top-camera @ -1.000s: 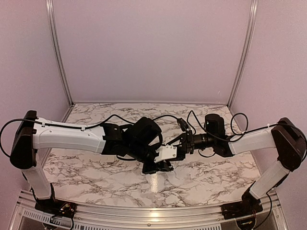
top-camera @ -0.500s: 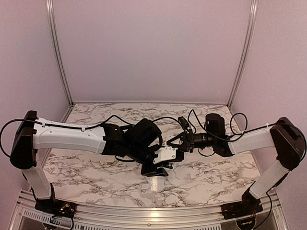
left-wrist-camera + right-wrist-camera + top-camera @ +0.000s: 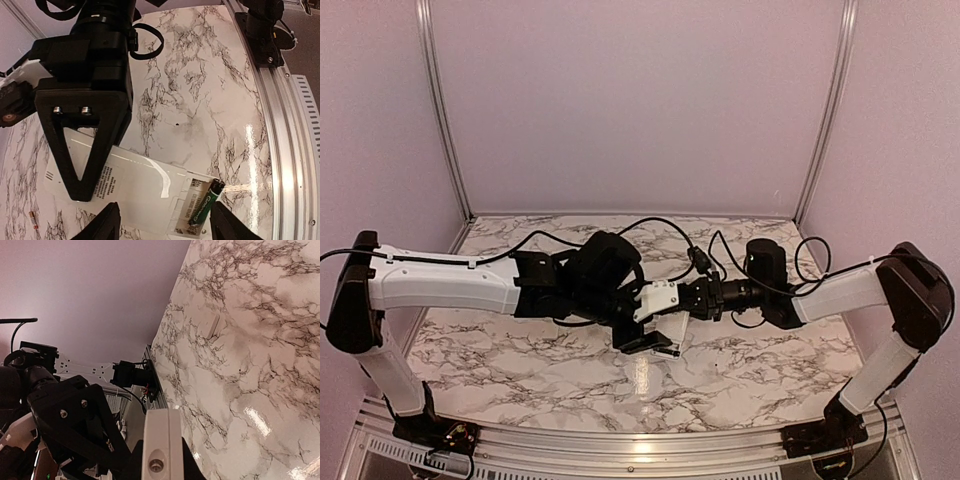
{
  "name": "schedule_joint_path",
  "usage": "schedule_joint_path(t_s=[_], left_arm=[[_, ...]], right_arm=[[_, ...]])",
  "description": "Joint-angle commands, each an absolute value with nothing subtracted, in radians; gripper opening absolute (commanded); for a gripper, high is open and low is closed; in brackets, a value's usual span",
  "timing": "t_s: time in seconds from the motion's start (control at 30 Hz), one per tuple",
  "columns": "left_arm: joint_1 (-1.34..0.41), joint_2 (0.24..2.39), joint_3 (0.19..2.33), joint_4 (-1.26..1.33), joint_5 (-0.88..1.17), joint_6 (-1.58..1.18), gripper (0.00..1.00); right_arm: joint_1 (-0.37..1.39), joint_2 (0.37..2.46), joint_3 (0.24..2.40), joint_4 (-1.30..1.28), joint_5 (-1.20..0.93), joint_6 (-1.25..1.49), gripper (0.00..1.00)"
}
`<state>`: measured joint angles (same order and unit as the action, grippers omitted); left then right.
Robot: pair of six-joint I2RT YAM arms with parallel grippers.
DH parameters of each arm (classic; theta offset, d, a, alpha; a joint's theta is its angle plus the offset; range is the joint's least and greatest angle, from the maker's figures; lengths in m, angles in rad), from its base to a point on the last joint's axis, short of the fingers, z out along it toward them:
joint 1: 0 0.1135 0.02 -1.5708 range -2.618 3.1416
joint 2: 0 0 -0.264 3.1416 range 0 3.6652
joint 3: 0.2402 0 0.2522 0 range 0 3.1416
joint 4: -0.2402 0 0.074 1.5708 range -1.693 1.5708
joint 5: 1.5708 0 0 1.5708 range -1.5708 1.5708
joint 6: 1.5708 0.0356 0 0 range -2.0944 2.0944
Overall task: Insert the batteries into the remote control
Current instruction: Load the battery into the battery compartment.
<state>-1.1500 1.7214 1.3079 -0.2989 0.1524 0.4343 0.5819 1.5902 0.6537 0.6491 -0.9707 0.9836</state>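
The white remote control [image 3: 140, 185] is held off the marble with its back up and its battery bay open. One green-and-black battery [image 3: 206, 204] lies slanted in the bay, its top end sticking over the rim. My right gripper [image 3: 161, 452] is shut on the remote's other end, seen end-on [image 3: 161, 440]. My left gripper [image 3: 165, 227] is open, its fingertips [image 3: 107, 225] on either side of the bay end and apart from it. In the top view the remote [image 3: 658, 297] sits between both grippers. A tiny stick-like piece [image 3: 32, 216], possibly a second battery, lies on the table.
A pale flat rectangular piece [image 3: 214, 326] lies on the marble table [image 3: 770, 370]. An aluminium rail [image 3: 280, 150] runs along the near edge with the right arm's base [image 3: 265, 30] bolted to it. Cables loop above the wrists [image 3: 660, 228].
The remote has stayed about where it was. My left arm has drawn back to the left. My right gripper's fingers were shut half a second ago and still pinch the remote.
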Motion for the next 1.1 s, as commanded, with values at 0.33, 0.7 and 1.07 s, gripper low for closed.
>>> schedule_joint_path(t_s=[0.33,0.7,1.07], left_arm=[[-0.952,1.568,1.13,-0.14,0.182,-0.291,0.99],[-0.971,1.622,1.011,0.09,0.383,-0.535,0.99],[-1.033,1.727,1.062,0.131,0.435,-0.573,0.87]], right_arm=[[0.545,1.601,0.621,0.755,-0.983,1.045,0.0],[0.539,1.623,0.627,0.779,-0.956,1.066,0.0],[0.54,1.633,0.628,0.787,-0.955,1.071,0.0]])
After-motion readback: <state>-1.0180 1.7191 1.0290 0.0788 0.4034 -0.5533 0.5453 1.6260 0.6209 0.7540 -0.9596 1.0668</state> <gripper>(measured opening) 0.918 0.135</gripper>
